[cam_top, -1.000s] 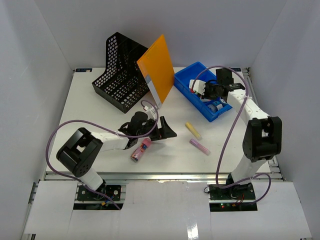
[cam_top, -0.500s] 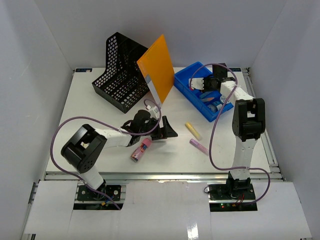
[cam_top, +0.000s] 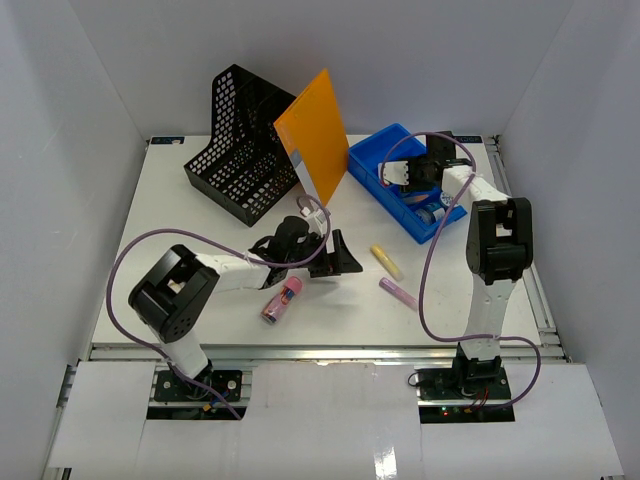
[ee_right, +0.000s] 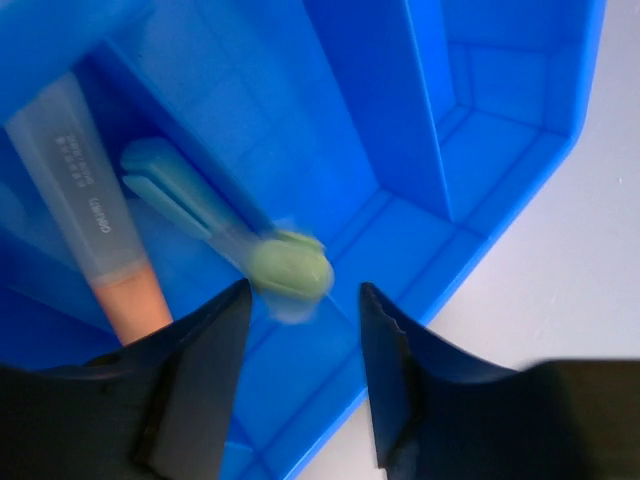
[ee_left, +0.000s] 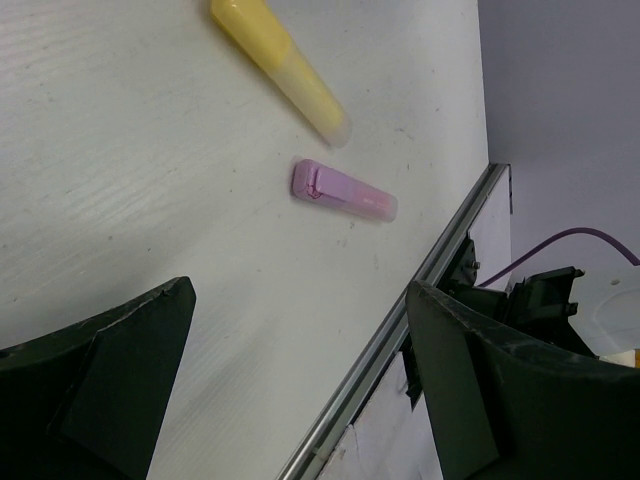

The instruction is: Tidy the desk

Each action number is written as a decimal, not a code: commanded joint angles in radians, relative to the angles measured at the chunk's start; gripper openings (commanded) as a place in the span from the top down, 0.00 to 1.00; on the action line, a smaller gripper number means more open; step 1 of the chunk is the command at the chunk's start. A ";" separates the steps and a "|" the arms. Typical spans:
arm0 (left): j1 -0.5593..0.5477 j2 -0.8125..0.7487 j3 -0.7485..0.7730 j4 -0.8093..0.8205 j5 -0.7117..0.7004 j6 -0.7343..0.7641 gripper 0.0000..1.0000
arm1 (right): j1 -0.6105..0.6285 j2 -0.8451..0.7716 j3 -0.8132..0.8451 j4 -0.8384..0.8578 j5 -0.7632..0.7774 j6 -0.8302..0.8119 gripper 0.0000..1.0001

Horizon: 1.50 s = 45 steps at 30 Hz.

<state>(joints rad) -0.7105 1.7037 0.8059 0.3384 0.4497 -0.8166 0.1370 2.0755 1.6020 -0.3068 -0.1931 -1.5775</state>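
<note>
The flat white rectangular desk [cam_top: 190,250] spreads beneath both arms. The left arm lies low across it, its tool [cam_top: 338,258] wide open and empty, facing a lilac plastic marker [ee_left: 343,194]. The right arm bends over the blue plastic compartment tray [cam_top: 362,172]. Its tool [ee_right: 300,335] is parted, gripping nothing, above a blurred green pen [ee_right: 290,268].

Bright; soft shadows on desk [cam_top: 180,210]; green pen [ee_right: 288,268] blurred.
</note>
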 commanded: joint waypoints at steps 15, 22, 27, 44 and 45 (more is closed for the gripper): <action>-0.110 0.207 0.439 -0.447 -0.289 0.051 0.06 | -0.099 -0.564 -0.290 -0.082 -0.416 0.757 0.33; -0.146 0.348 0.641 -0.656 -0.412 0.057 0.11 | -0.147 -0.867 -0.635 -0.063 -0.742 1.032 0.31; -0.173 0.432 0.787 -0.778 -0.531 0.011 0.11 | -0.170 -1.036 -0.802 0.007 -0.761 1.079 0.30; -0.204 0.695 1.199 -1.117 -0.659 -0.115 0.22 | -0.290 -1.202 -0.912 0.013 -0.812 1.087 0.29; -0.204 0.710 1.240 -1.130 -0.662 -0.116 0.22 | -0.291 -1.205 -0.912 0.014 -0.814 1.087 0.29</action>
<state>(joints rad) -0.9078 2.3391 1.9459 -0.6679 -0.1824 -0.9138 -0.1447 0.8944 0.7019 -0.3223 -0.9644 -0.5037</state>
